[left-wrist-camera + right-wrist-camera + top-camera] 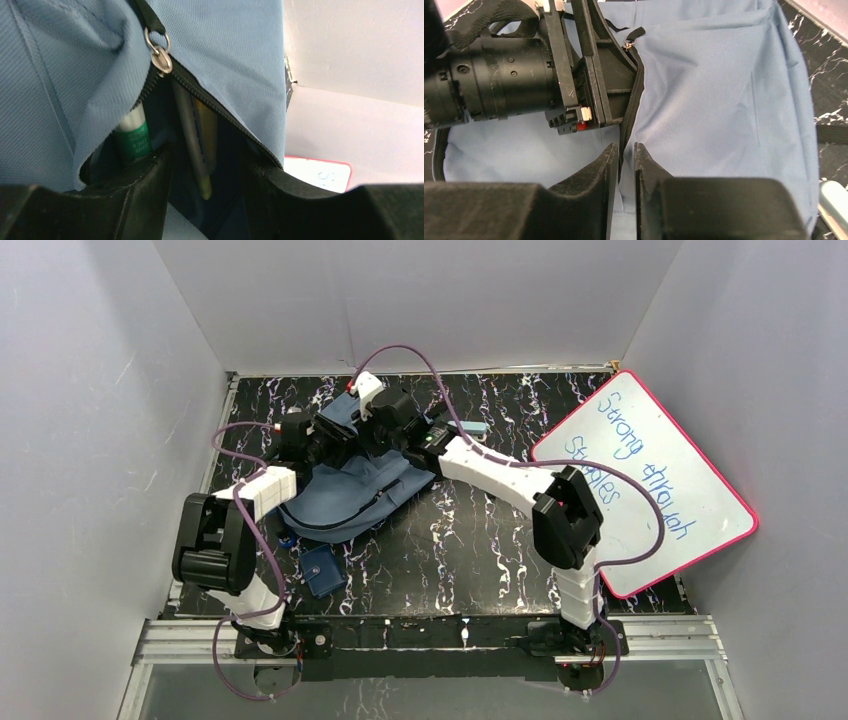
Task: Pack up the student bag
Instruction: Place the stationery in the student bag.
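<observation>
The student bag (350, 495), slate-blue fabric, lies at the left centre of the table with both arms reaching over it. In the left wrist view its pocket (240, 45) gapes open below a metal zipper pull (160, 55). Inside stand a green glue stick (132, 140) and a grey pen with a yellowish end (200, 160). My left gripper (205, 167) is open at the pocket mouth, and the pen stands free between its fingers. My right gripper (625, 152) has its jaws a narrow gap apart astride the bag's zipper edge (631, 100), just below the left gripper's body (499, 80).
A pink-framed whiteboard (645, 480) with blue writing leans at the right. A small dark-blue pouch (322, 570) lies in front of the bag near the left arm. A pale blue object (474, 427) sits behind the right forearm. White walls enclose the black marbled table (470, 540).
</observation>
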Tool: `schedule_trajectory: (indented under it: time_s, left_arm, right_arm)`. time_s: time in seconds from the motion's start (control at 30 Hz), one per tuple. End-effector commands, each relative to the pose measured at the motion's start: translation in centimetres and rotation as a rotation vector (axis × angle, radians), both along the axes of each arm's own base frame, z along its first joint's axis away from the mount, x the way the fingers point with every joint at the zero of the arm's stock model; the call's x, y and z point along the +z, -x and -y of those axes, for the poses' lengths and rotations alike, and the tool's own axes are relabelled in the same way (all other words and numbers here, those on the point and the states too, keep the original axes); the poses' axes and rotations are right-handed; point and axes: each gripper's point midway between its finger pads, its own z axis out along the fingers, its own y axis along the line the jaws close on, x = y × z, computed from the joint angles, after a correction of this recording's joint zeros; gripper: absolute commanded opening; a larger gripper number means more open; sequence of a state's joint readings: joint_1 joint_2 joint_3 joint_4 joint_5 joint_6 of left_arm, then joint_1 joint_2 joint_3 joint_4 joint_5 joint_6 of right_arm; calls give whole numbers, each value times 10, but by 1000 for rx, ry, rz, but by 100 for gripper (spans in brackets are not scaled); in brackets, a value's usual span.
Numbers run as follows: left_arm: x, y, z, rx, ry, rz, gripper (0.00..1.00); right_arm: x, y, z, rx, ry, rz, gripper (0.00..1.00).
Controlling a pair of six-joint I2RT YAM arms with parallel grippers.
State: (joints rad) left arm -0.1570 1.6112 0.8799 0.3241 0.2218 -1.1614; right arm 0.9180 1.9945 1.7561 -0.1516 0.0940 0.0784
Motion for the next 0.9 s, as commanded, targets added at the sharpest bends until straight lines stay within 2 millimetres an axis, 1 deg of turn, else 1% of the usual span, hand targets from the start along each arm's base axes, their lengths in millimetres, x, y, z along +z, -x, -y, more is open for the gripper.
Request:
schedule_trajectory:
  time_s: [0.0, 0.03, 0.13, 0.23, 0.3, 0.37, 0.43, 0.5, 0.53, 0.6, 0.67, 0.77, 0.87]
  left_arm:
    - [32, 5, -4, -36, -40, 77, 48]
    - [31, 8, -6, -44, -53, 77, 47]
    - [31, 21, -9, -58, -79, 75, 43]
    - [32, 34, -14, -67, -115, 72, 38]
    - [31, 44, -18, -68, -137, 63, 36]
    - [33, 53, -23, -70, -160, 64, 32]
    - [32, 63, -25, -78, -183, 61, 30]
    - [34, 71, -26, -100, -202, 71, 31]
    - [37, 73, -24, -125, -206, 92, 35]
    - [48, 77, -11, -233, -208, 170, 41]
    - [61, 79, 3, -337, -215, 240, 45]
    - [84, 78, 22, -447, -309, 340, 49]
    - [93, 75, 36, -498, -420, 371, 51]
  right_arm:
    - [79, 7, 10, -31, -149, 120, 29]
    - [85, 8, 15, -42, -157, 131, 33]
    - [90, 11, 27, -67, -161, 145, 41]
    - [93, 15, 37, -87, -164, 147, 44]
    - [93, 15, 48, -116, -159, 154, 44]
    - [90, 14, 61, -161, -143, 158, 45]
    - [81, 10, 79, -219, -117, 146, 45]
    - [73, 6, 98, -268, -105, 126, 45]
    - [69, 2, 110, -297, -104, 111, 45]
    - [61, -1, 131, -338, -110, 75, 45]
    - [48, -6, 152, -383, -113, 30, 45]
    - [28, -11, 183, -445, -120, -40, 45]
    - [10, -14, 211, -501, -140, -123, 45]
